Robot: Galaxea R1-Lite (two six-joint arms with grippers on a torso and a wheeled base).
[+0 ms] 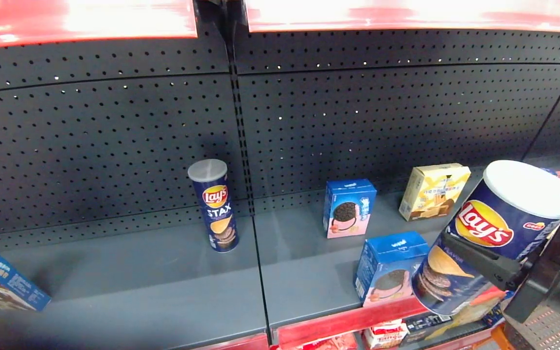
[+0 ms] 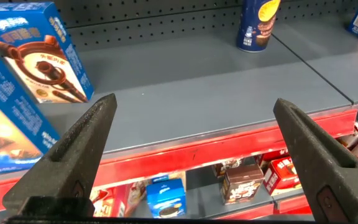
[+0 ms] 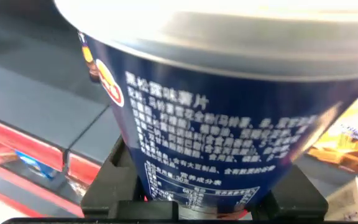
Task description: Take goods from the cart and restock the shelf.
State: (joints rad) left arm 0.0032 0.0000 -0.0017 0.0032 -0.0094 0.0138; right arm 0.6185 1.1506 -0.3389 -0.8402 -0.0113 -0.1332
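My right gripper point(image 1: 485, 262) is shut on a dark blue chips can point(image 1: 498, 228) with a white lid, held tilted in the air in front of the shelf's right end. The right wrist view sees this can point(image 3: 229, 124) close up, between the jaws. A second, slimmer chips can point(image 1: 214, 206) stands upright on the grey shelf point(image 1: 163, 272) near the middle divider. My left gripper point(image 2: 194, 155) is open and holds nothing, low before the shelf's red front edge point(image 2: 185, 149), with that slim can point(image 2: 258, 23) farther back.
Two blue cookie boxes point(image 1: 349, 208) point(image 1: 387, 267) and a yellow box point(image 1: 433, 190) stand on the right half of the shelf. A blue box point(image 1: 3, 287) stands at the far left, with more blue boxes point(image 2: 39, 53) near my left gripper. Packets fill the lower shelf point(image 2: 241, 183).
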